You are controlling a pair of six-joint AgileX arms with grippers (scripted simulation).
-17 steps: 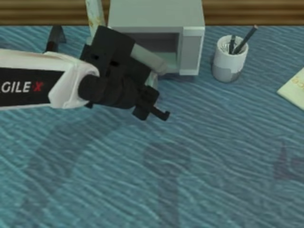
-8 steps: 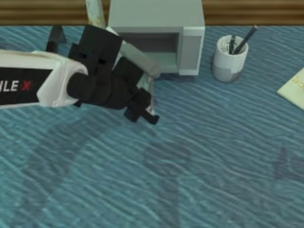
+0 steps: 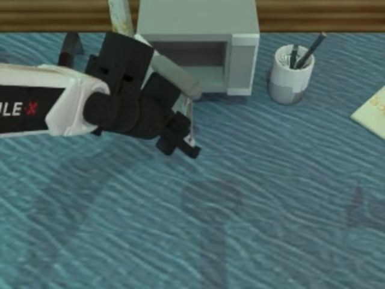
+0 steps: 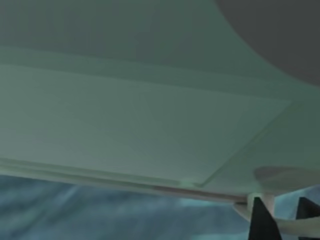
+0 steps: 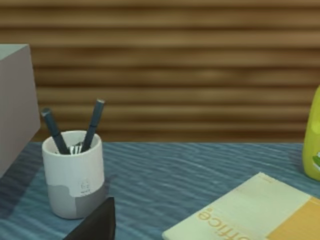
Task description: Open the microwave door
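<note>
My left gripper (image 3: 183,137) at the microwave door (image 3: 174,75), swung partly open.
Fingers clasp its handle edge; my arm hides most of it.

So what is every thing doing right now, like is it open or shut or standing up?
microwave: open, inside showing
microwave door: swung out toward the table's left, partly under the arm
left gripper: at the door's outer edge, fingers either side of its rim
right gripper: empty, a finger showing in its own wrist view
pen cup: upright, pens standing inside
book: flat, closed
yellow bottle: upright at the table's right
</note>
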